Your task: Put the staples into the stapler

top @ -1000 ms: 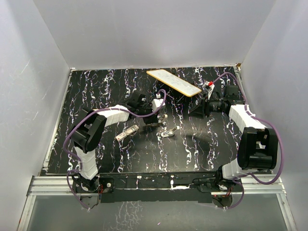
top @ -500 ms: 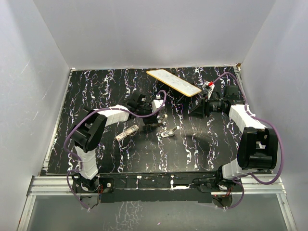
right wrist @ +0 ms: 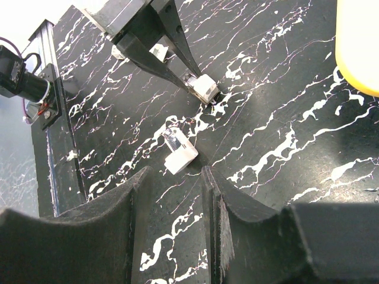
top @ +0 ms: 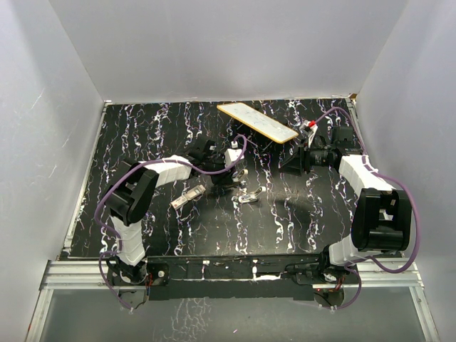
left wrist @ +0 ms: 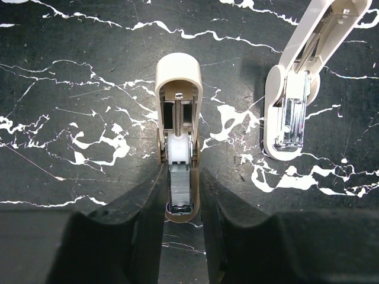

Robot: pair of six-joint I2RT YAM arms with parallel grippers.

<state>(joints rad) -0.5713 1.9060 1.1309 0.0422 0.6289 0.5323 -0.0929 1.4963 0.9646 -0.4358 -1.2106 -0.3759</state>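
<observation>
The stapler lies spread open on the black marble table. Its beige magazine arm [left wrist: 179,89] points away from me. A strip of silver staples [left wrist: 179,183] sits in the channel at its near end. A second open stapler, with a chrome plate, lies to the right. My left gripper [left wrist: 181,173] is low over the magazine end, its fingers slightly parted and close along both sides, clear of the staples. My right gripper [right wrist: 173,175] hovers open and empty, back right of the stapler [right wrist: 179,155]. From above, the stapler [top: 248,194] lies just right of the left gripper [top: 229,178].
A long yellow-edged flat board [top: 258,122] lies at the back of the table, between the two arms. A small whitish elongated item [top: 187,197] lies on the table left of the stapler. The grey walls stand close on three sides.
The left gripper's wrist has shifted very slightly over the stapler. The stapler, the board and the right arm stay where they were.
</observation>
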